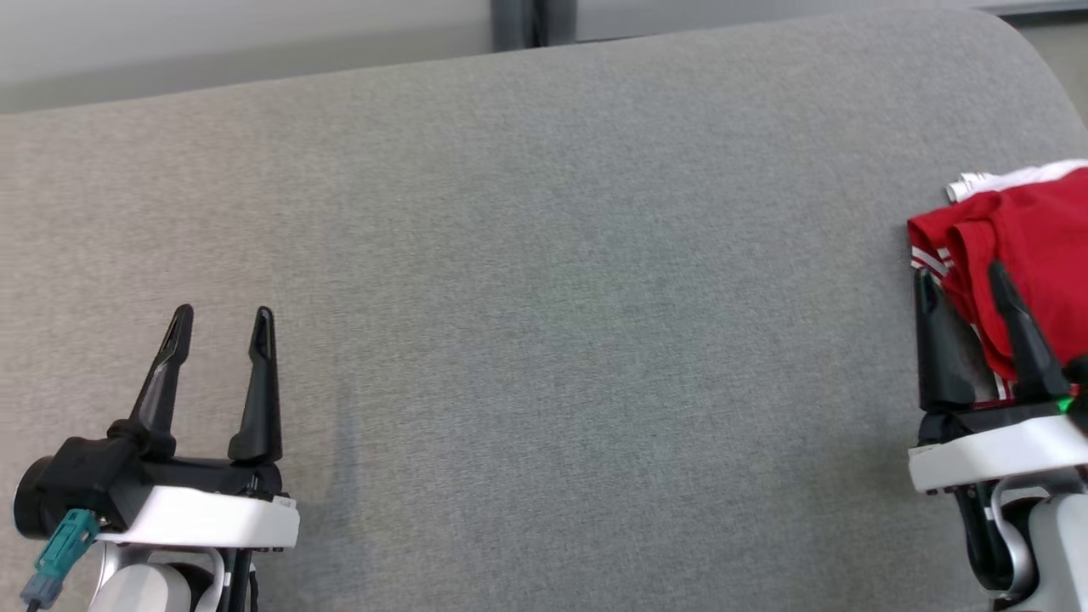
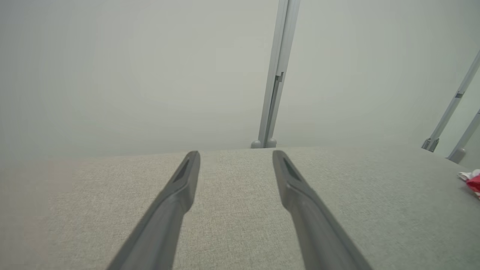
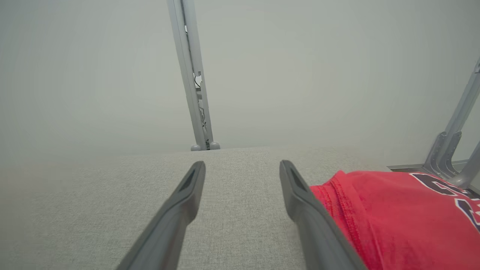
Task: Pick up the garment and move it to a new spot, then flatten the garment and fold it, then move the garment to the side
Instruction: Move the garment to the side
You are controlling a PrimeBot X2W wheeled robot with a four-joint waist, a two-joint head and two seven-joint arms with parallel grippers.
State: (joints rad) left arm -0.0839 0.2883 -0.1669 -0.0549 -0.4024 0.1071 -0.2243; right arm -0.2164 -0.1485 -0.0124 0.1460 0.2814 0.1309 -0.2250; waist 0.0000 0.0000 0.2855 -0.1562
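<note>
The garment (image 1: 1024, 246) is a red shirt with white trim, bunched at the far right edge of the grey cushioned surface (image 1: 544, 297). My right gripper (image 1: 965, 279) stands open at the garment's left edge, one finger over the red cloth, nothing between the fingers. In the right wrist view that gripper (image 3: 242, 167) shows bare grey fabric between its fingers, and the garment (image 3: 405, 217) with dark lettering lies just right of the right finger. My left gripper (image 1: 223, 319) is open at the lower left, far from the garment. In the left wrist view the left gripper (image 2: 236, 155) is empty, with the garment (image 2: 473, 182) at the far right.
The surface's far edge (image 1: 510, 51) runs along the top, with a pale wall and a grey post (image 1: 531, 21) behind it. Its right end curves away near the garment. Metal frame legs (image 3: 450, 150) stand beyond the right end.
</note>
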